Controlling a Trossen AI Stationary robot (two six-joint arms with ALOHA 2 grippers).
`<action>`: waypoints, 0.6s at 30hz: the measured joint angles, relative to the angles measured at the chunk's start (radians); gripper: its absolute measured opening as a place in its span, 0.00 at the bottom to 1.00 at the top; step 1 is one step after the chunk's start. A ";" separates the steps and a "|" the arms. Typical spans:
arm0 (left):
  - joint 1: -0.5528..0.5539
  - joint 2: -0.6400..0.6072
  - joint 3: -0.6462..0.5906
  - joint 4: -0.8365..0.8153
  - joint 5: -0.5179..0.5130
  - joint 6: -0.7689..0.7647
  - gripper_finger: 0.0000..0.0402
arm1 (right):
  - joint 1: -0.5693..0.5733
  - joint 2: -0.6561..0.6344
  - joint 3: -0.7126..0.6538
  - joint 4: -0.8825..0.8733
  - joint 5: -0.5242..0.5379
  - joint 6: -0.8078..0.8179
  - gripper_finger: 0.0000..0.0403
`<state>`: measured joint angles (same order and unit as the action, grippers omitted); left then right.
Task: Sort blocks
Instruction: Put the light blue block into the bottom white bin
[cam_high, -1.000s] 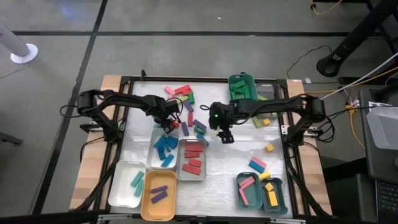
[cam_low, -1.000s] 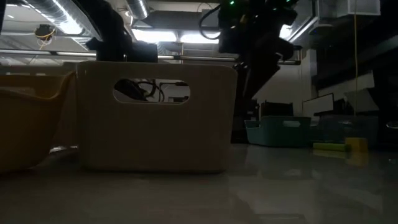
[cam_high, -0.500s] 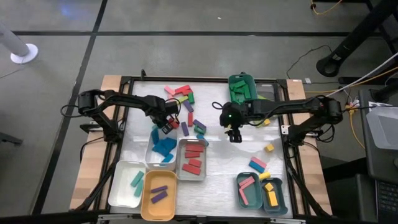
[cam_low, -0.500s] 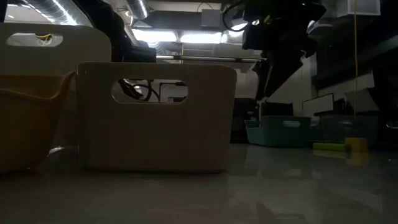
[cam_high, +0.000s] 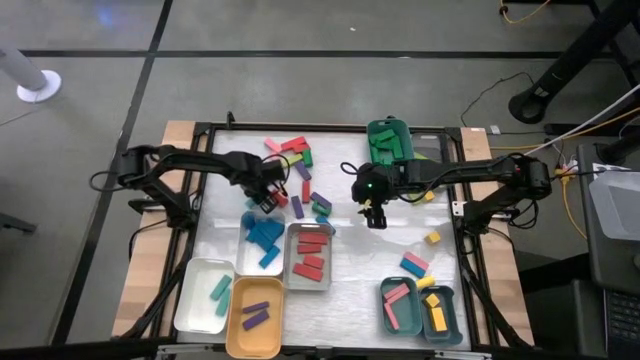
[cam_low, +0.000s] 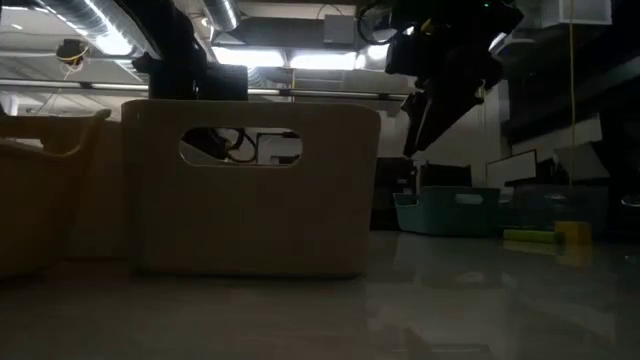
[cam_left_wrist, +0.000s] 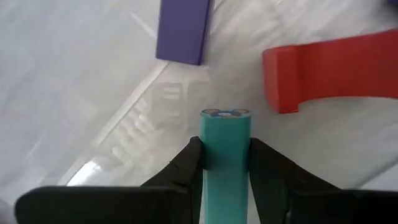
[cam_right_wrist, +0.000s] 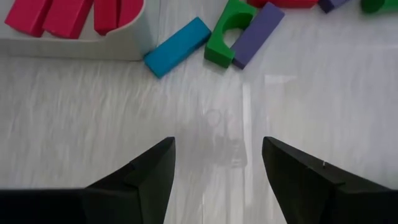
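Left wrist view: left gripper (cam_left_wrist: 225, 163) jaws clamped on teal block (cam_left_wrist: 225, 146) long sides; looks light, rigid, smooth. Right gripper (cam_right_wrist: 217, 163) jaws apart, empty.

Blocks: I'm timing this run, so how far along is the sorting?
Done: several trays hold matching colours. In hand: the left gripper is shut on a teal block. Left: loose blocks lie at the table's far side; the right gripper is open.
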<state>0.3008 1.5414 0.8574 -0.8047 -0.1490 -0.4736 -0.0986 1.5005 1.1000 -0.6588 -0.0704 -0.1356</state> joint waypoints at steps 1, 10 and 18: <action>0.000 -0.012 0.000 0.000 0.000 0.000 0.22 | 0.000 0.000 0.000 0.002 0.000 0.000 0.59; 0.001 -0.154 0.002 -0.002 0.002 -0.014 0.23 | 0.000 0.000 0.000 0.005 0.000 -0.032 0.59; -0.010 -0.371 0.071 -0.090 0.240 -0.052 0.24 | 0.000 0.000 0.000 -0.001 0.039 -0.054 0.59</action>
<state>0.2903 1.1706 0.9280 -0.8945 0.0908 -0.5252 -0.0986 1.5005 1.1004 -0.6602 -0.0313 -0.1894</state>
